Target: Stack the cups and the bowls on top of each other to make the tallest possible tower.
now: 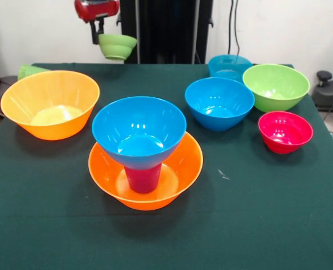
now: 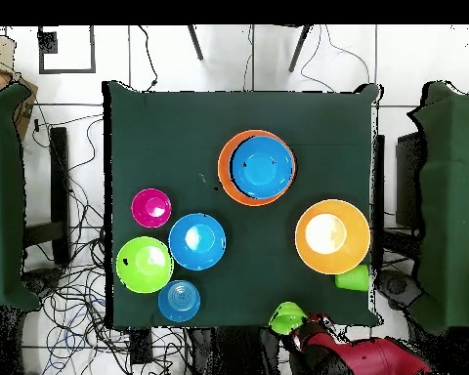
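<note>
The tower stands at the table's middle: an orange bowl (image 1: 190, 163), a purple-magenta cup (image 1: 143, 179) standing in it, and a blue bowl (image 1: 138, 130) resting on the cup. From overhead the tower's blue bowl (image 2: 262, 166) covers most of the orange one (image 2: 225, 168). My gripper (image 1: 99, 38) is left of the middle, above the table's edge, shut on the rim of a lime green bowl (image 1: 118, 46) that hangs in the air. From overhead the gripper (image 2: 297, 326) and the held bowl (image 2: 285, 315) are at the table's bottom edge. The light green cup (image 1: 29, 71) lies on its side.
A second orange bowl (image 1: 48, 129) sits at the left, in front of the lying cup. At the right are a blue bowl (image 1: 219, 104), a teal bowl (image 1: 229, 66), a lime green bowl (image 1: 276, 87) and a red-pink bowl (image 1: 284, 132). The table (image 1: 251, 219) has a dark green cloth.
</note>
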Available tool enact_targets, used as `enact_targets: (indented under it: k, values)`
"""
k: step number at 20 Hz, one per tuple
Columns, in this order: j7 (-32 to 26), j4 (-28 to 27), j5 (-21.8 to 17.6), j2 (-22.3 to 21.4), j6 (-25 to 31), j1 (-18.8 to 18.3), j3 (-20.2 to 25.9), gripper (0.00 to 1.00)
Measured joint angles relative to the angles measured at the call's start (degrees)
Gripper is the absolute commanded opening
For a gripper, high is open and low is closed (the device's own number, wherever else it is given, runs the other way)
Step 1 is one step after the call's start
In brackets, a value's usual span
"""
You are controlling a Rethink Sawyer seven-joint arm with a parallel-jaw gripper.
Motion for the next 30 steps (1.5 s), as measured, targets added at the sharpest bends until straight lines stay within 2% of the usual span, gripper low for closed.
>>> enact_targets:
  k: [7, 9, 11, 12, 14, 20, 22, 24, 28, 30]
  values:
    - [0.00, 4.18, 8.87, -8.46, 5.76, -3.70, 8.86, 0.00]
    - [0.00, 6.47, 14.12, -12.98, 7.54, -5.50, 13.17, 0.00]
    - [-0.01, 7.84, 17.48, -15.69, 8.48, -6.51, 15.72, 0.00]
    - [-0.05, 9.13, 21.04, -18.32, 9.46, -7.45, 18.28, 0.00]
    - [-0.21, 10.56, 25.73, -21.30, 11.03, -8.67, 21.55, 0.00]
    - [-0.92, 13.00, 37.07, -26.91, 18.70, -11.69, 31.09, 0.00]
    - [-0.99, 13.09, 38.55, -27.38, 20.89, -11.99, 32.72, 0.00]
    - [-0.99, 13.07, 40.44, -27.70, 26.37, -12.13, 35.83, 0.00]
    - [-0.99, 12.50, 40.27, -26.29, 35.17, -10.86, 37.83, 0.00]
    - [-0.99, 12.20, 40.11, -25.60, 37.64, -10.26, 37.96, 0.00]
